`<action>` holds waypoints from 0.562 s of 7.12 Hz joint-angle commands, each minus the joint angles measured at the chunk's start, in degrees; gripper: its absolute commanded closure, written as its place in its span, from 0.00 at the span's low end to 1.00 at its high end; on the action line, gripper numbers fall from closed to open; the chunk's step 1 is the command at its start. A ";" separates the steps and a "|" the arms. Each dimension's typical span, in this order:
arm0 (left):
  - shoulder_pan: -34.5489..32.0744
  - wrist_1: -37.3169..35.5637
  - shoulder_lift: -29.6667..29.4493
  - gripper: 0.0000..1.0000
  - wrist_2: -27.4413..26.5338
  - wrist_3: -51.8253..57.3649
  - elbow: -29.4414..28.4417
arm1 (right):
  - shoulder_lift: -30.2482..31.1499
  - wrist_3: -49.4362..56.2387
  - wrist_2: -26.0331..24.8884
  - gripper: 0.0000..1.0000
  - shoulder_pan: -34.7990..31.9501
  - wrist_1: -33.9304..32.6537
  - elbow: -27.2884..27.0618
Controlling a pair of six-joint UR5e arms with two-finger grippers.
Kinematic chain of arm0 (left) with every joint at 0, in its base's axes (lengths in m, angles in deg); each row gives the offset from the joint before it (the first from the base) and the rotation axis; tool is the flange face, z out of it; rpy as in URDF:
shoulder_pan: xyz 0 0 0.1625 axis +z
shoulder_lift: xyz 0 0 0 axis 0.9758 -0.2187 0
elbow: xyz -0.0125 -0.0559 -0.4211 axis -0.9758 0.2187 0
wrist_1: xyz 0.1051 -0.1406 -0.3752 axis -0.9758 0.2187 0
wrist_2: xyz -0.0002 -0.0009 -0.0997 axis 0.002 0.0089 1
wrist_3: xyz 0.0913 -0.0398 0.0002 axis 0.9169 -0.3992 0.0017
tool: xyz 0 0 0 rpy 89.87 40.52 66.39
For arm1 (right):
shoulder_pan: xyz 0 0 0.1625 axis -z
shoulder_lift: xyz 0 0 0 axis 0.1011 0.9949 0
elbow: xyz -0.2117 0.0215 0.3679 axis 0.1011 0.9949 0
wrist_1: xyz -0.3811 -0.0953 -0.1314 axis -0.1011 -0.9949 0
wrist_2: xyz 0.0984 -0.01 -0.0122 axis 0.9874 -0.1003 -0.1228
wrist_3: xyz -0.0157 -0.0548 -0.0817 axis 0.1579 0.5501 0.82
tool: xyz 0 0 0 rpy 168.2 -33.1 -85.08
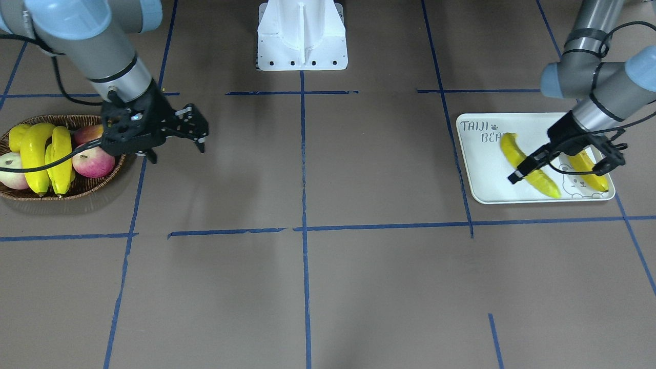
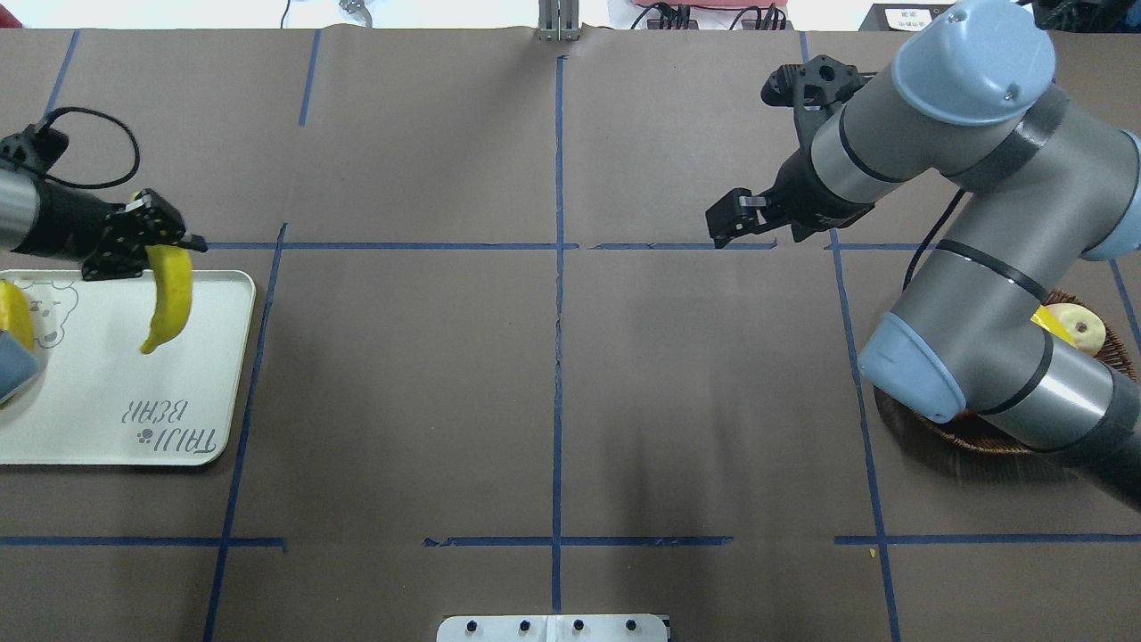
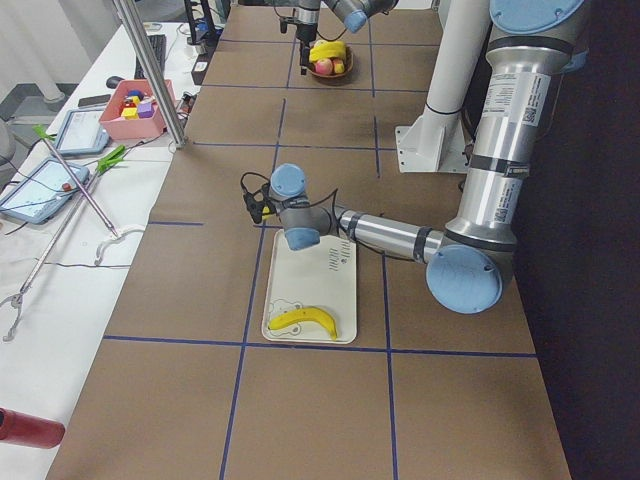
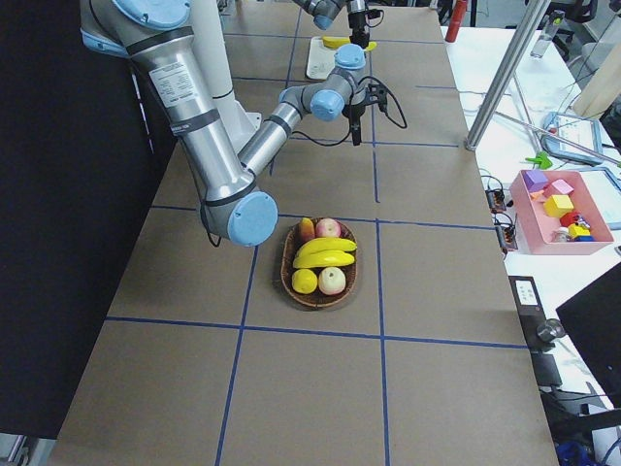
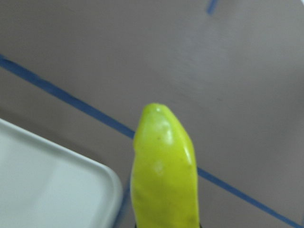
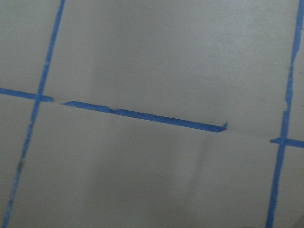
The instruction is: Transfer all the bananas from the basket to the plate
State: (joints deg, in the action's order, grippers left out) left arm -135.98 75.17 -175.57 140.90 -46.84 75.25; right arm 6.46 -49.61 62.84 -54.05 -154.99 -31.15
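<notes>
We judge the task about half done, with the third step pending; the left pincer is clamped around the middle of the held banana over the plate, and a laid banana lies on the plate's other side by the bear drawing; two basket bananas lie side by side in the basket among apples and other fruit. The right pincer hangs just beside the basket, jaws spread and empty. In our judgement the next move calls for the left pincer to part and let go, then rise away; the right one must reach over the rim and take a banana across its middle without nudging the apples. The held banana hangs above the plate; the overhead view hides most of the basket under the right arm and cuts off the plate's edge and the laid banana; the left wrist view is blurred and shows no fingers; the right wrist view shows only surface and tape.
</notes>
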 commanded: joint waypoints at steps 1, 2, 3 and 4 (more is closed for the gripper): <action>-1.50 -0.41 2.26 0.98 -0.18 8.51 -6.28 | 6.60 11.67 0.18 0.00 -3.77 -1.28 -2.26; -3.07 -0.41 4.08 0.97 -0.19 13.23 -8.22 | 7.49 12.23 0.27 0.00 -4.04 -1.28 -2.44; -4.31 -0.49 4.10 0.79 -0.10 16.59 -9.63 | 7.85 12.24 0.18 0.00 -4.13 -1.28 -2.44; -5.89 -0.32 4.10 0.01 0.25 19.58 -9.21 | 8.38 12.24 0.27 0.00 -4.22 -1.20 -2.44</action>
State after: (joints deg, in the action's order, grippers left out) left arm -140.08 74.75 -171.71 140.86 -31.26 66.53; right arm 14.06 -37.72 63.06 -58.05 -156.24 -33.51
